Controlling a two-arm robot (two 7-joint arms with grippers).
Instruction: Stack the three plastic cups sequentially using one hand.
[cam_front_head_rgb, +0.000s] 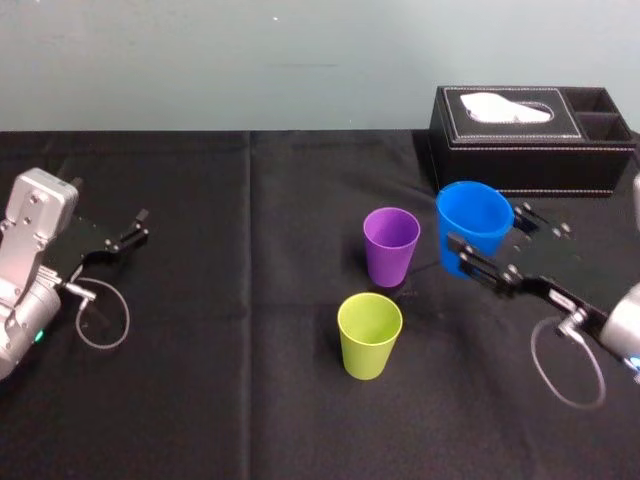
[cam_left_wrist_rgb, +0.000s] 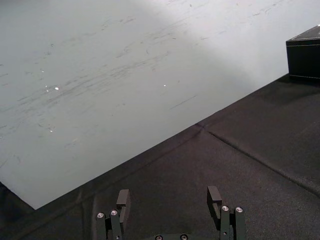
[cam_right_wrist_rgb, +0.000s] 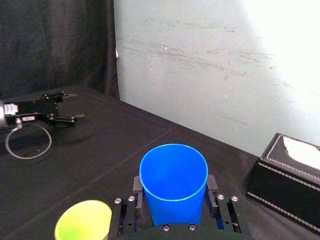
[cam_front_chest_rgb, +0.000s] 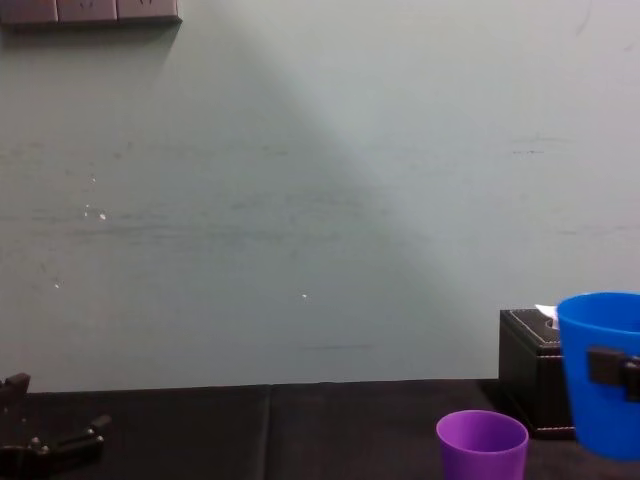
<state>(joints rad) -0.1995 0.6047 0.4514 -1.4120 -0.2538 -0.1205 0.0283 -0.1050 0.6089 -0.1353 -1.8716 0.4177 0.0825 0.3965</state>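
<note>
My right gripper (cam_front_head_rgb: 487, 245) is shut on the blue cup (cam_front_head_rgb: 472, 228), holding it upright above the table, to the right of the purple cup (cam_front_head_rgb: 390, 245). In the right wrist view the blue cup (cam_right_wrist_rgb: 173, 184) sits between the two fingers (cam_right_wrist_rgb: 136, 192). The chest view shows the blue cup (cam_front_chest_rgb: 603, 368) raised higher than the purple cup (cam_front_chest_rgb: 482, 445). The yellow-green cup (cam_front_head_rgb: 369, 333) stands upright in front of the purple one, and the yellow-green cup (cam_right_wrist_rgb: 83, 220) lies below and beside the held cup. My left gripper (cam_front_head_rgb: 133, 232) is held open above the table at the far left.
A black tissue box (cam_front_head_rgb: 532, 138) stands at the back right, just behind the held cup. The table is covered by a black cloth (cam_front_head_rgb: 250, 380). A pale wall (cam_front_chest_rgb: 300, 200) rises behind the table. Cable loops hang by both wrists.
</note>
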